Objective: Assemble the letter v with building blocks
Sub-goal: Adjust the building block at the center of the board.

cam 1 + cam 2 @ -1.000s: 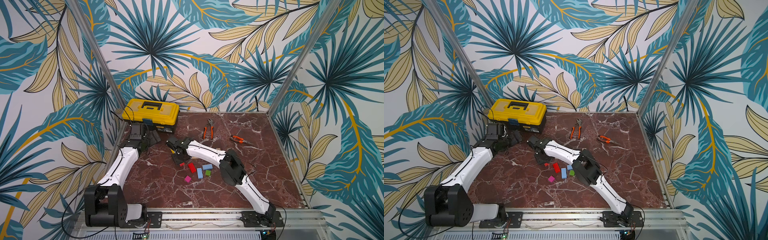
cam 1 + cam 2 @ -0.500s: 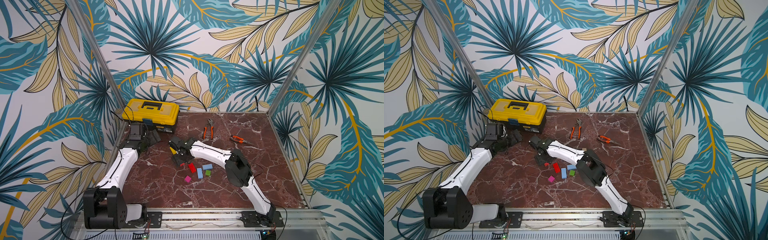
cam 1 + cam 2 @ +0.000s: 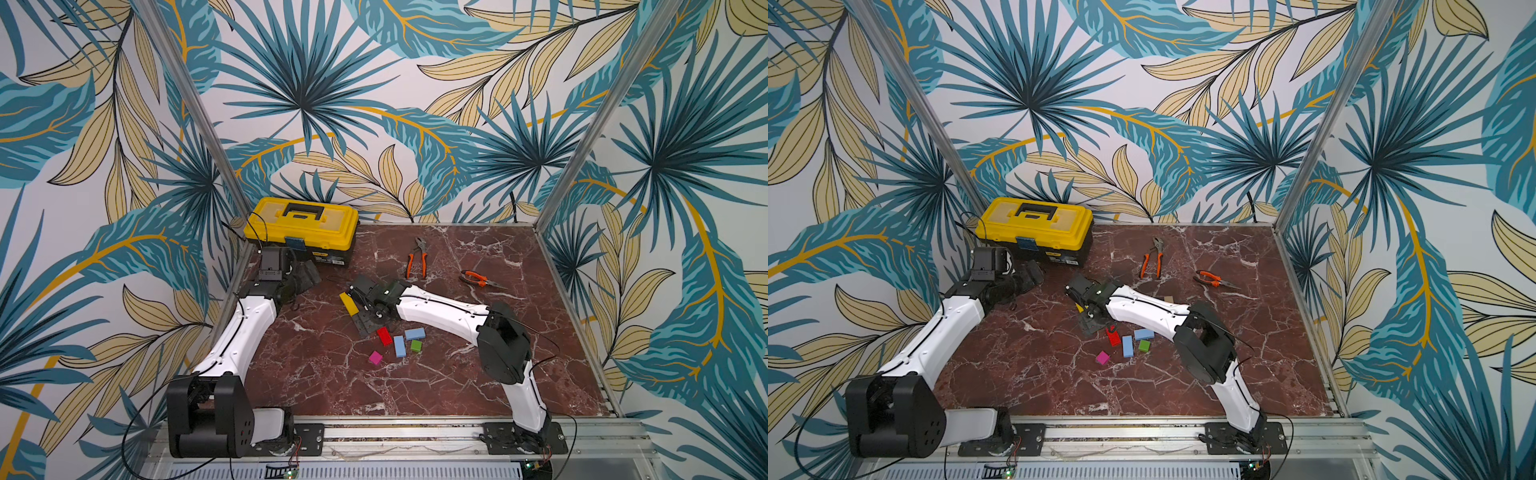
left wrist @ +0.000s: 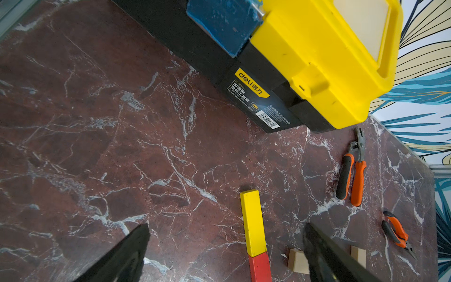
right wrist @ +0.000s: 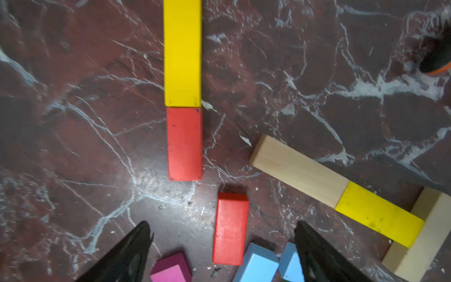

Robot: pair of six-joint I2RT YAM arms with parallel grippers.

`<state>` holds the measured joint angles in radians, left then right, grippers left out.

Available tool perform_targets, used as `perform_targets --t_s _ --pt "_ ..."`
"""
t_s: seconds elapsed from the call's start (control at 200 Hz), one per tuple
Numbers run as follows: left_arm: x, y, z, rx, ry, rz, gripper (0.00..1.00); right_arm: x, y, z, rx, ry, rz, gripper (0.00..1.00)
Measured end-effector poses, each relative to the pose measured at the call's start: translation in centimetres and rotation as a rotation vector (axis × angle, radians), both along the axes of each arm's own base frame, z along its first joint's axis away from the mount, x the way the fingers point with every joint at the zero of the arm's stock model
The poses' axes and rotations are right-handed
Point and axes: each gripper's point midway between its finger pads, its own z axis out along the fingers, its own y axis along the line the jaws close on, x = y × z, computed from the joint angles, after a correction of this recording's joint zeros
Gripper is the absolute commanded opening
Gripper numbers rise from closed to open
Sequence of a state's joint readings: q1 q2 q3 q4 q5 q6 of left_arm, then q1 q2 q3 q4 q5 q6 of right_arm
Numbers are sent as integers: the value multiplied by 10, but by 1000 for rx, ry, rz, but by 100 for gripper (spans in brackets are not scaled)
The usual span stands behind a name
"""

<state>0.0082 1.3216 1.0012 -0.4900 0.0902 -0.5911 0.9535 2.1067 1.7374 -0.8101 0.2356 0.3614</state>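
Observation:
A long yellow bar [image 5: 182,52] and a red block [image 5: 184,144] lie end to end in one straight line on the marble. My right gripper [image 5: 222,227] hovers open above a second, loose red block [image 5: 230,228] and grips nothing. A magenta cube [image 5: 170,268] and two light-blue blocks [image 5: 256,263] lie by its fingers. A plain-wood bar [image 5: 297,171] and a yellow block [image 5: 378,219] lie off to one side. In a top view the right gripper [image 3: 365,320] covers the joined red block, beside the yellow bar [image 3: 348,303]. My left gripper [image 4: 225,227] is open and empty near the toolbox.
A yellow toolbox [image 3: 301,228] stands at the back left. Two orange-handled pliers [image 3: 417,262] [image 3: 480,279] lie at the back of the table. A green cube [image 3: 416,345] and a magenta cube [image 3: 375,358] sit among the loose blocks at mid-table.
My right gripper has opened and drawn back a little, so the yellow bar now shows beside it. The left arm has barely shifted.

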Motion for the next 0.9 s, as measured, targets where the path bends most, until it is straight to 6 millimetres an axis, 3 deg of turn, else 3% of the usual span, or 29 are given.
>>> perform_targets --t_s 0.336,0.901 --pt "-6 0 -7 3 14 -4 100 -10 -24 -5 -49 -9 -11 95" --pt "-6 0 -6 18 11 -20 99 -12 -30 -10 -52 -15 -17 96"
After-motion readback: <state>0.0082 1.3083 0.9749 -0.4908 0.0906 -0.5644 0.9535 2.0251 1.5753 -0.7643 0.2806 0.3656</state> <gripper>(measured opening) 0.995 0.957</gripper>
